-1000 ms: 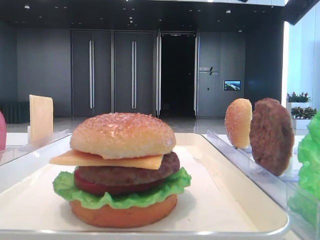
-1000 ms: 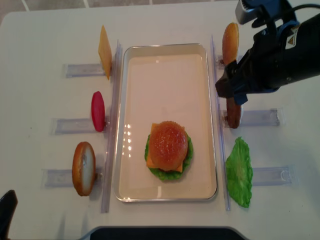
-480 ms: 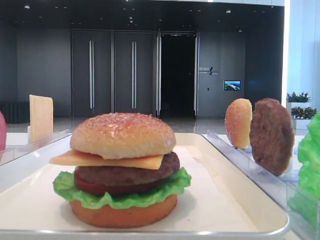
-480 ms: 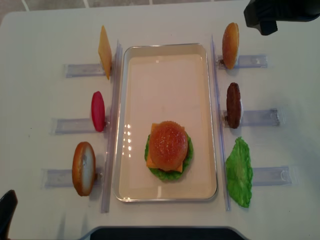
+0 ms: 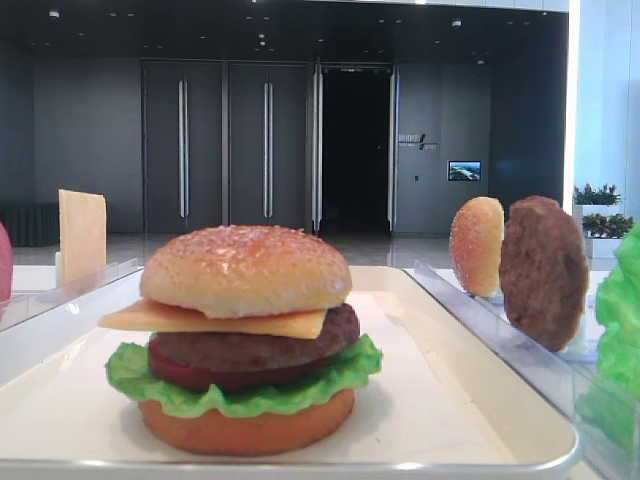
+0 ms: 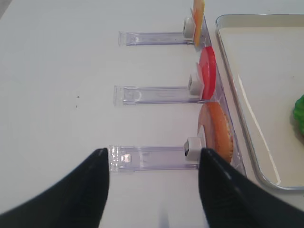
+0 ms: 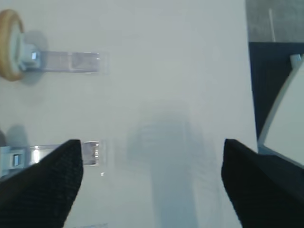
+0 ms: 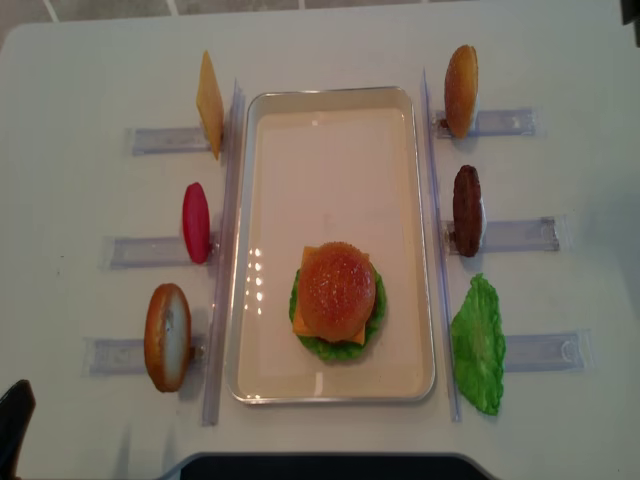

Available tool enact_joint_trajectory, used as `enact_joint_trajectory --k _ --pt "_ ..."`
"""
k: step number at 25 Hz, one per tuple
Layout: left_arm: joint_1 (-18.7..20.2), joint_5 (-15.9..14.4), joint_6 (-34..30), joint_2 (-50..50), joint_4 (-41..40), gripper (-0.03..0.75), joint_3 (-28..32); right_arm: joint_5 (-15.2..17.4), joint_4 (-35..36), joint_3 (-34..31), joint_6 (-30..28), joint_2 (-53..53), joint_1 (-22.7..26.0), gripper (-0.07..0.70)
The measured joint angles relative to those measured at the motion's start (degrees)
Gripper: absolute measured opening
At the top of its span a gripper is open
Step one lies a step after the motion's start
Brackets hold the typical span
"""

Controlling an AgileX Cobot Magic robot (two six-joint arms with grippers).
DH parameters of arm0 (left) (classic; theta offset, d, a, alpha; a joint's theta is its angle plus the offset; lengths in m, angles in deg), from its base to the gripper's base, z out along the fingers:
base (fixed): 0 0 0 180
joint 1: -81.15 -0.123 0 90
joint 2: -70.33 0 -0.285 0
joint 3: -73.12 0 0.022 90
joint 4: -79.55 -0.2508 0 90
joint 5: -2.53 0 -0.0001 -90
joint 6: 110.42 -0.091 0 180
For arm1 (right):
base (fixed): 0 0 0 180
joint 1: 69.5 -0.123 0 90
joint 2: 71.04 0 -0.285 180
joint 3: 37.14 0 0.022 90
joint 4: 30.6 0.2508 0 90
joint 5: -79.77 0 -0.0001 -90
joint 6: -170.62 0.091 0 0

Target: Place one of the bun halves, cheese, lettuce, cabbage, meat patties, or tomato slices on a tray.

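**Tray and assembled stack.** The tray (image 8: 330,170) is lying lengthwise at the middle of the worktop (image 8: 90,60). A complete burger is sitting on its near half. The top bun half (image 8: 337,288) is resting on a cheese slice (image 5: 215,320), which is overhanging the meat patty (image 5: 265,350). Under the patty, a tomato slice (image 5: 185,376) is lying on a lettuce leaf (image 5: 250,398), and the bottom bun (image 5: 245,430) is carrying the stack.

**Spare parts.** Clear racks (image 8: 150,140) are flanking the tray.
- Left side, far to near: a spare cheese square (image 8: 209,104), a spare tomato disc (image 8: 196,222) and a left spare bun half (image 8: 167,337) are standing on edge.
- Right side, far to near: a right spare bun half (image 8: 461,90) and a spare patty (image 8: 467,210) are standing on edge, and a spare lettuce piece (image 8: 478,345) is standing beside the tray rim.

**Left gripper.** The left gripper (image 6: 153,156) is hovering over the worktop near the rack of the left spare bun half. Its jaws are standing apart and are gripping nothing.

**Right gripper.** The right gripper (image 7: 151,145) is hanging over bare worktop to the right of the racks. Its jaws are spread wide and are holding nothing.
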Motion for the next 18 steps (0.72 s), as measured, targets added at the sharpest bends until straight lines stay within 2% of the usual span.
enact_joint_trajectory --k 4,7,14,18 --pt "0.0 0.0 0.0 0.0 0.0 0.453 0.0 0.04 -0.06 0.0 0.13 0.0 8.22 0.594" --pt "0.0 0.0 0.0 0.0 0.0 0.453 0.0 0.22 -0.18 0.0 0.28 0.0 11.31 0.594" --pt "0.0 0.0 0.0 0.0 0.0 0.453 0.0 0.15 0.48 0.0 0.28 -1.56 11.32 0.594" --pt "0.0 0.0 0.0 0.0 0.0 0.453 0.0 -1.36 0.7 -1.39 0.28 -6.33 10.34 0.594"
